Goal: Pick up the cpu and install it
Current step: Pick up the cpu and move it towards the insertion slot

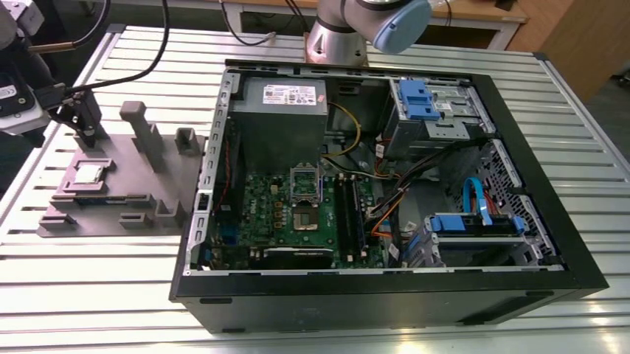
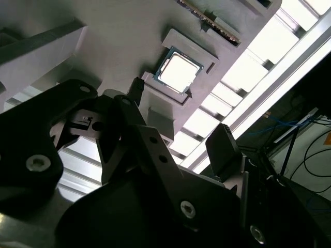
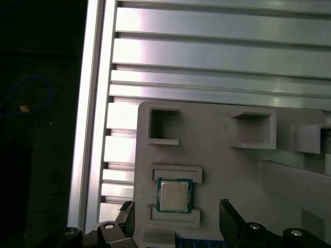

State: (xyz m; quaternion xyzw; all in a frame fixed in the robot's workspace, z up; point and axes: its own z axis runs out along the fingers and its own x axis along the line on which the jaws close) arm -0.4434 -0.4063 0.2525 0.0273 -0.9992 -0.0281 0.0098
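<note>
The gripper (image 1: 84,122) hangs over the far part of the purple-grey tray (image 1: 118,188), at the exterior view's left, well apart from the open computer case (image 1: 512,243). Its fingers (image 3: 228,219) are spread wide and hold nothing.

The cpu (image 1: 88,174) lies flat in a shallow square recess of the tray, silver top up, on the tray's left side as the exterior view has it. In the first wrist view the cpu (image 3: 174,195) shows between the two dark fingertips of the gripper (image 3: 175,204), with a clear gap on each side, so neither finger touches it (how high the tips stand above the tray (image 3: 232,175) I cannot tell). In the second wrist view the cpu (image 2: 178,70) shines bright in its recess, and one finger (image 2: 222,147) stands off to its side.

Upright blocks (image 1: 147,136) rise from the far half of the tray. The tray rests on the slatted aluminium surface (image 1: 99,273), just beside the case's left wall. Inside the case the green motherboard (image 1: 261,210) lies flat, with a grey box bearing a white label (image 1: 280,96) on its far side and blue drive brackets (image 1: 418,99) to the right.
</note>
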